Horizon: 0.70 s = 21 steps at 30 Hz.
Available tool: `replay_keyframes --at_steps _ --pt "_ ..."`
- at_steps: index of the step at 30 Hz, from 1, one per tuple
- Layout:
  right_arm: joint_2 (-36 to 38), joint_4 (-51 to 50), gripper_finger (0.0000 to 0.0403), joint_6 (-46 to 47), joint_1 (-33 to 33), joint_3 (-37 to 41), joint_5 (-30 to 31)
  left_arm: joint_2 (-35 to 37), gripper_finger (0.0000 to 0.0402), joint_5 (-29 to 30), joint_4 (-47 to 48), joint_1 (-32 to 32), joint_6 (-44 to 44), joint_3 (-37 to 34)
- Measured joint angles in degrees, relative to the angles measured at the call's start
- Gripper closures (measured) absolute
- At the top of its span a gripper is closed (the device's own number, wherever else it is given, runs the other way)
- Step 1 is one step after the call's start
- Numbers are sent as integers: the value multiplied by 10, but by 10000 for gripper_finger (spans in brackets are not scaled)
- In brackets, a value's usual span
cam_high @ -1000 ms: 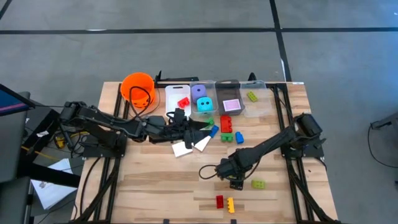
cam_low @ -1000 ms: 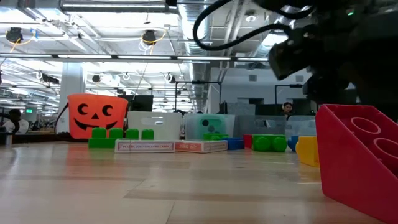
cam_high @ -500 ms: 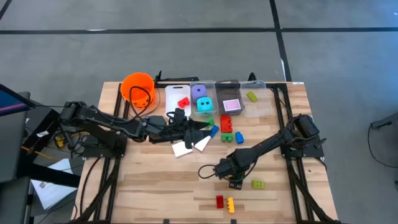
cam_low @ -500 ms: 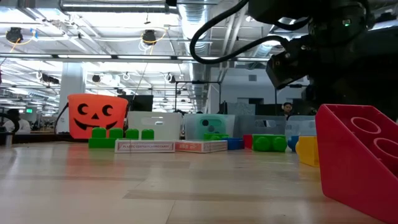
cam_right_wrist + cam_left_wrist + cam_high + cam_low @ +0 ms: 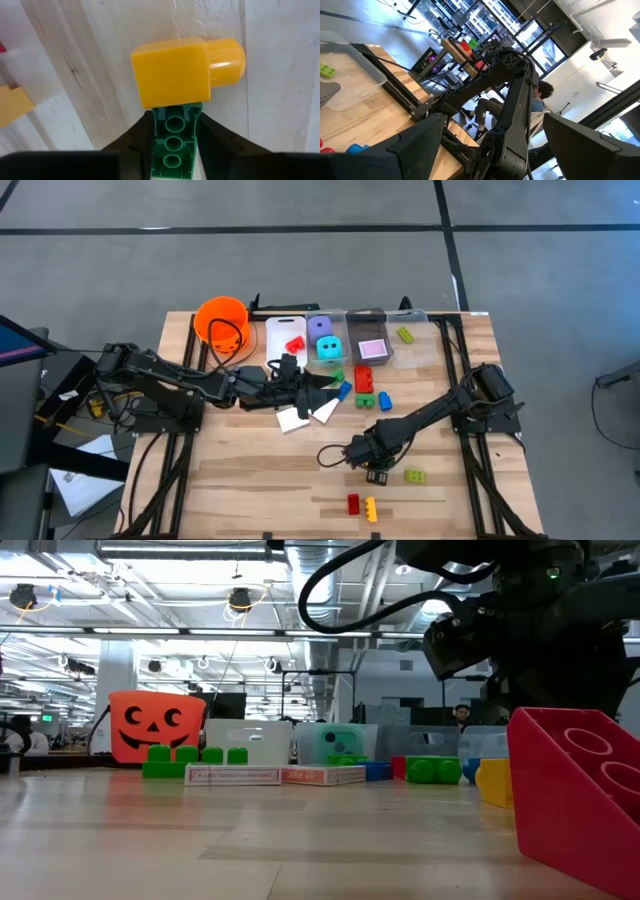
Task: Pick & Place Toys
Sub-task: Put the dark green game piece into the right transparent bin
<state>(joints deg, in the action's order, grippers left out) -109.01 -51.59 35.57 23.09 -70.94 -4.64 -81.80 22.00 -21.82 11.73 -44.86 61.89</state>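
Toys lie scattered over the table (image 5: 250, 470), and the one that matters now is a green brick (image 5: 172, 137) with a yellow brick (image 5: 182, 72) just beyond its far end. In the right wrist view the green brick sits squarely between the right tool's (image 5: 375, 474) two dark fingers (image 5: 132, 137), which press against both its long sides, so the tool is closed on it. Its long axis runs straight out from the tool along the line of the fingers, with the yellow piece just beyond the fingertips, resting on the wood. From above, this tool is low at the table's front right part, with a yellow-green brick (image 5: 414, 476) just beside it and a red brick (image 5: 353, 503) nearer the front edge. The left tool (image 5: 325, 385) waits, jaws wide and empty, near the clear bins (image 5: 405, 355) at the back. The lift looks like the right arm's job.
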Motion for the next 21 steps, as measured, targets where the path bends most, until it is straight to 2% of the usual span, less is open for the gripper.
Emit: replay_keyframes --at_steps 7,12,16,21 --pt "4 -5 301 7 -4 0 3 0 64 0 0 0 0 0" --pt "34 -33 282 17 -9 0 7 0 64 0 0 0 0 0" --pt "81 -52 284 49 -11 0 39 0 64 0 0 0 0 0" --pt "169 -70 289 111 -11 0 108 0 64 0 0 0 0 0"
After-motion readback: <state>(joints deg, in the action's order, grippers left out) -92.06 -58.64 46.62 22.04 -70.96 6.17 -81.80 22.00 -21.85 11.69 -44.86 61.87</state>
